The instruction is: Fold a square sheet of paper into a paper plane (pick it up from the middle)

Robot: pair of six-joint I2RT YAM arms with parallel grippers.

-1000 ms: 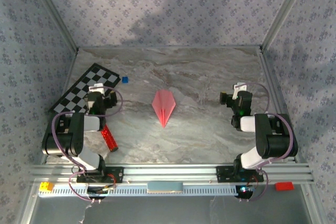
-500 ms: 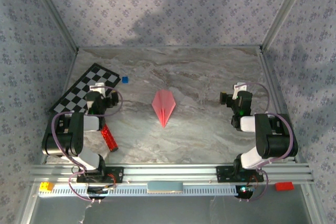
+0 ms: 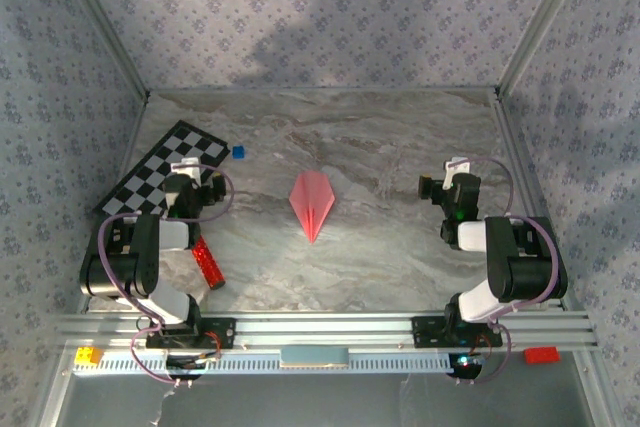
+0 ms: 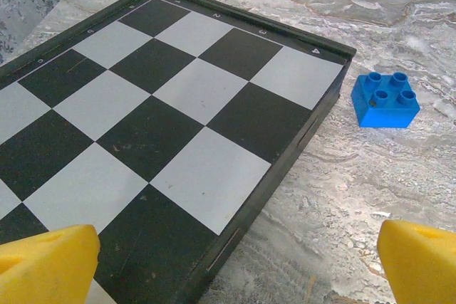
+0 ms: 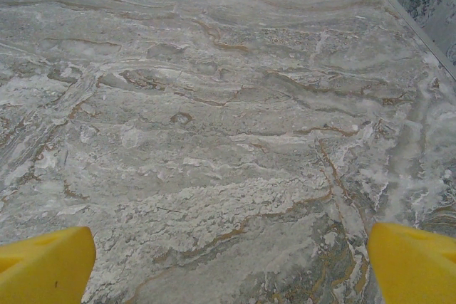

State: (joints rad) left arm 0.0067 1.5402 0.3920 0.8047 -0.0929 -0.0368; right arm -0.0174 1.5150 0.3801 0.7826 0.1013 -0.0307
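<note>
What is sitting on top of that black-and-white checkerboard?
Nothing on the squares that show: the black-and-white checkerboard is bare. The small blue plastic brick rests beside it. The left hand hides its near corner from above.

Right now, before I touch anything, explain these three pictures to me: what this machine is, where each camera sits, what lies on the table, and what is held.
The machine is a left arm and a right arm, bolted at the near edge of a marbled table. The overhead picture looks down from above and behind them. The other two come from cameras on the wrists; the yellow fingers in their bottom corners belong to each arm's own gripper. The left gripper stands open over a checkerboard's edge, a blue brick beside it. The right gripper stands open over bare table. In the middle lies a folded pink paper plane; a red glittery bar lies by the left arm. Nothing is held.
</note>
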